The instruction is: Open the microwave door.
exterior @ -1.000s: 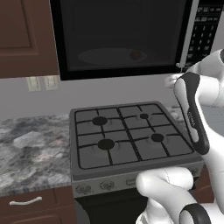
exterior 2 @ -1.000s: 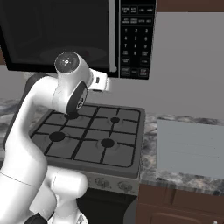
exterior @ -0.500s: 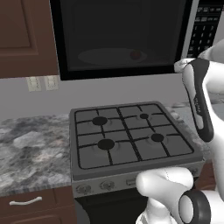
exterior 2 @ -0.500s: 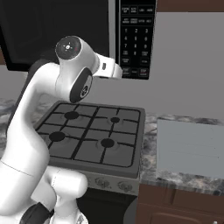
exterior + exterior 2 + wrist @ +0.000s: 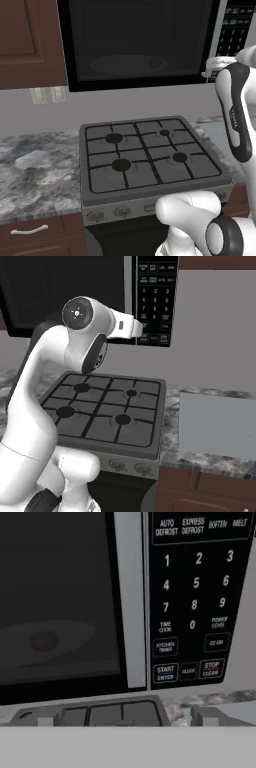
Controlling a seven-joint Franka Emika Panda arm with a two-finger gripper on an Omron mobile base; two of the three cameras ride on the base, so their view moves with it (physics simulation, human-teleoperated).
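Observation:
The microwave door (image 5: pixel 55 597) is shut: a dark glass panel with a silver-grey handle strip (image 5: pixel 129 597) along its right edge. It spans the top of both base views (image 5: pixel 140 40) (image 5: pixel 65 291). Through the glass I see a turntable with a small red thing (image 5: pixel 44 641) on it. My gripper (image 5: pixel 122 718) is open with nothing between its widely spread fingertips (image 5: pixel 204 716). It hangs in front of the door's lower right corner, facing the handle strip and not touching it. The hand (image 5: pixel 134 328) reaches from the raised arm toward the handle strip (image 5: pixel 128 291).
The black keypad panel (image 5: pixel 197 597) sits right of the handle strip. Below lies a gas stove (image 5: pixel 150 157) set in a marbled counter (image 5: pixel 35 170). A light grey slab (image 5: pixel 220 423) lies on the counter to the right. A brown wall cabinet (image 5: pixel 25 40) is left of the microwave.
The arm has risen and carried the hand up toward the microwave's lower right corner. The door has not moved.

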